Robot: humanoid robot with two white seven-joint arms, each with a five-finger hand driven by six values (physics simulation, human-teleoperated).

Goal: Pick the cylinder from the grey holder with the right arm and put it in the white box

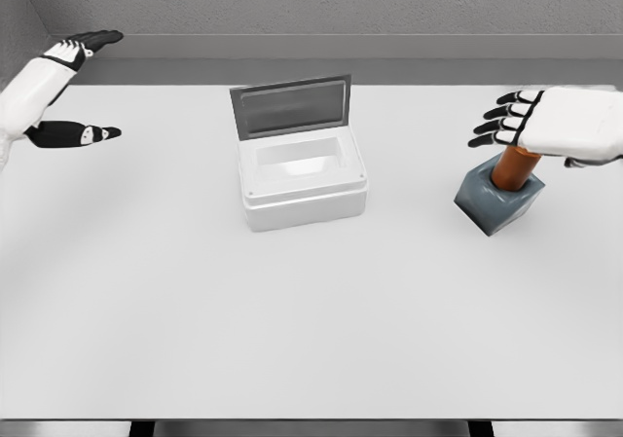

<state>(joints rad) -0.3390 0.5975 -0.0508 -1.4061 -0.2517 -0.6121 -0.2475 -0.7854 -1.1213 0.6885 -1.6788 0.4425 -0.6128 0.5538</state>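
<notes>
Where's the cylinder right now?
In the head view, the cylinder stands in the grey holder on the table's right side, just under the open right hand.

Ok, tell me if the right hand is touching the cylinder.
Cannot tell. In the head view the right hand overlaps the top of the cylinder, its fingers extended, but neither contact nor gap shows.

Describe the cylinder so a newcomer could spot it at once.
Start at the white box with its lid up, mid-table, then look right to the grey holder. The cylinder stands tilted in it, under the right hand. It is the only orange-brown thing in the scene.
</notes>
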